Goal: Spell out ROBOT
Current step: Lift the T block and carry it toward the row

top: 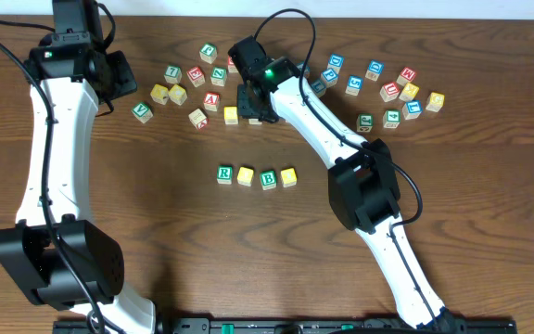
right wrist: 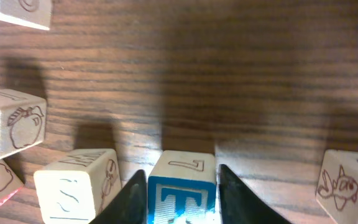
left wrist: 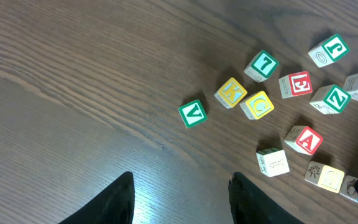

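Landmark: the green R cube (top: 225,173), sitting at the left end of a short row on the wooden table (top: 202,269).
Row: to the right of the green R cube stand the first yellow cube (top: 246,174), the green B cube (top: 268,179) and the second yellow cube (top: 288,176), close together in one line (from overhead I cannot tell whether they touch).
Blue T cube (right wrist: 182,193): on the table on the far side of the green R cube and a little to its right, apart from the row, among loose cubes.
My right gripper (right wrist: 182,175): low over that spot, with one finger at each side of the blue T cube. It is closing on the cube, and the cube's base is on the wood.
Neighbours of the T: a pale cube (right wrist: 73,186) just to one side, an apple-drawing cube (right wrist: 17,124) beyond it, and a fish-drawing cube (right wrist: 347,183) well off on the other side.
My left gripper (left wrist: 180,180): far beyond the green R cube and well to its left, fingers parted, with only bare wood between them.
Near my left gripper: a green V cube (left wrist: 192,113) and, farther off, a red A cube (left wrist: 304,140), both lying free.
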Available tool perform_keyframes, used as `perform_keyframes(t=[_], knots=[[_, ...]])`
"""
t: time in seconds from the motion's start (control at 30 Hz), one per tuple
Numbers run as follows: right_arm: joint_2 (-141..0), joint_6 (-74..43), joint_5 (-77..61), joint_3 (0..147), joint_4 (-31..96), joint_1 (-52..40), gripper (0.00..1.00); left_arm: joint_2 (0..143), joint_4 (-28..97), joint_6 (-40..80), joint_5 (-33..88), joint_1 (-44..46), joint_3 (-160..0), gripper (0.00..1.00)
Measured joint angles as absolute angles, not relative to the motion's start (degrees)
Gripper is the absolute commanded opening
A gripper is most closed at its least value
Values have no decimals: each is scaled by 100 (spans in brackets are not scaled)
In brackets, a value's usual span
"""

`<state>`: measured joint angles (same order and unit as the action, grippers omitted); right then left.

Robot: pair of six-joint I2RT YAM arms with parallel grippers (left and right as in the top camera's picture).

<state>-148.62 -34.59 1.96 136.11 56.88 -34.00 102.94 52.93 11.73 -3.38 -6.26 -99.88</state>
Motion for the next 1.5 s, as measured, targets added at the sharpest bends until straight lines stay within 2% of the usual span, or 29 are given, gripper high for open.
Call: perform_keyframes(t=[0.33,0.6,0.93,1.1,1.5], knots=[[-14862,-3446,198,13646,5977,-3385,16,10294,5293,1173,-338,-626,-9988,48],[-14674,-3323,150,13653,6641,-3214,19,10294,5293,1170,-338,-626,-9988,48],[-12960,-2753,152,13690,8267,-3072,21,10294,5290,1173,-338,-626,-9988,49],[-12801,-2650,239,13666,8960,-3072,19,10294,5290,1170,-338,-626,-9988,48],[-12995,-2652,86,11657,8213,-3055,18,10294,5293,1170,-338,-626,-9988,49]])
